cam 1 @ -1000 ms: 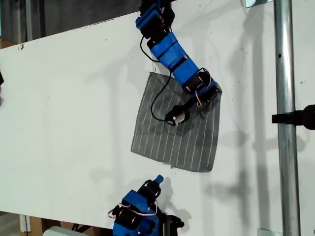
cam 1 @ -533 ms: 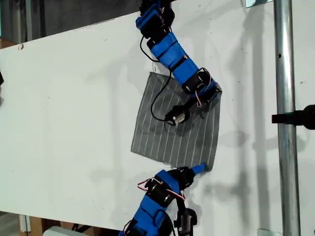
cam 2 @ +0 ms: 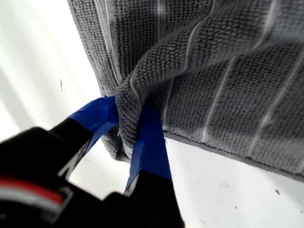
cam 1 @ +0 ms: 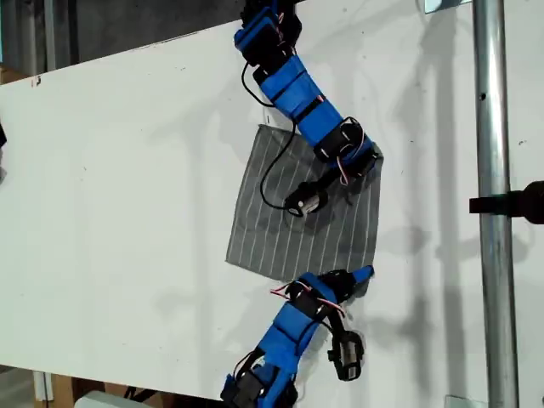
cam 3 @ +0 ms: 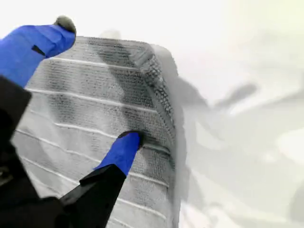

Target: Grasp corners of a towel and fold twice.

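- Closed hard on a bunched corner [cam 2: 127, 102] of the towel [cam 2: 228, 71]: my first gripper [cam 2: 130, 114], cloth pinched between both blue-taped jaws and puckered just above the counter [cam 2: 223, 180].
- Located in the exterior view at the towel's upper right corner: same gripper [cam 1: 371, 159], at the end of the arm reaching in from the top of that view.
- Spread wide, holding nothing: my second gripper [cam 3: 97, 80], one fingertip [cam 3: 127, 145] pressed onto the cloth just inside its hem, the other raised off it.
- Located in the exterior view at the towel's lower right corner: second gripper [cam 1: 357, 276].
- Towel [cam 1: 289, 229]: grey, white-striped, spread flat in a single layer near the middle of the white counter [cam 1: 127, 170]; slightly skewed to the counter edges.
- Progress, judged: early. One corner secured, second corner approached but not yet pinched. Neither fold made; both folds outstanding.
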Motion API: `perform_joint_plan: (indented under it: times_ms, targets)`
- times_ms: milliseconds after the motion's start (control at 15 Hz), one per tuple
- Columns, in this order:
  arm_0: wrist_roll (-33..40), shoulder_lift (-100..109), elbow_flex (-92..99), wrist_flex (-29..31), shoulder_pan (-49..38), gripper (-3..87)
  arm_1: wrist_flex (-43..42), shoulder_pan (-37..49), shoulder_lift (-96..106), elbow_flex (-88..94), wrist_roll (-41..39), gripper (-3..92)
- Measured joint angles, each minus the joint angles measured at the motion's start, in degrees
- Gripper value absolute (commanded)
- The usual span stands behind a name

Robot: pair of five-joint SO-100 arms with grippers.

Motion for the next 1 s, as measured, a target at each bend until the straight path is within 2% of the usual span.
perform_joint_plan:
  times_ms: [67, 267, 333, 400, 467, 533, 600, 667, 800, 933, 1000]
  targets:
    - [-1.93, -2.37, 0.18, -1.76, 0.18, 20.8, 0.00, 0.00, 0.18, 0.00, 0.00, -0.2]
    - [-6.68, -0.53, 6.86, -6.15, -0.09, 20.0, 0.00, 0.00, 0.26, 0.00, 0.62, -0.2]
    - [-7.82, 0.97, 9.49, -7.65, -0.26, 13.1, 0.00, 0.00, 0.26, 0.00, 0.88, -0.2]
    - [-8.53, 2.11, 12.13, -8.88, -0.44, -0.1, 0.00, 0.00, 0.35, 0.00, 0.97, -0.2]
    - [-9.76, 3.43, 14.85, -10.99, -0.44, -3.0, 0.00, 0.00, 0.35, 0.00, 0.97, -0.2]
    - [-10.20, 5.27, 19.34, -15.64, -0.53, -3.0, 0.00, 0.00, 0.70, 0.09, 1.05, -0.2]
    - [-10.72, 8.79, 22.59, -17.67, -0.79, -3.1, -0.35, 0.00, 1.76, 0.18, 1.05, -0.2]
    - [-10.20, 12.48, 23.64, -17.40, -1.14, -3.1, -0.09, 0.00, 3.08, 0.26, 1.05, -0.2]
    - [-7.21, 19.25, 20.39, -9.67, -0.88, -3.2, 0.53, -0.18, 6.94, 0.70, 0.62, -0.2]
    - [-2.55, 23.82, 14.24, -4.57, 1.67, -3.2, -1.14, -2.99, 12.92, 0.70, -0.35, -0.2]
    - [-1.93, 25.66, 12.92, -3.96, 2.90, -3.2, -1.14, -4.39, 15.91, 0.70, -0.53, -0.2]
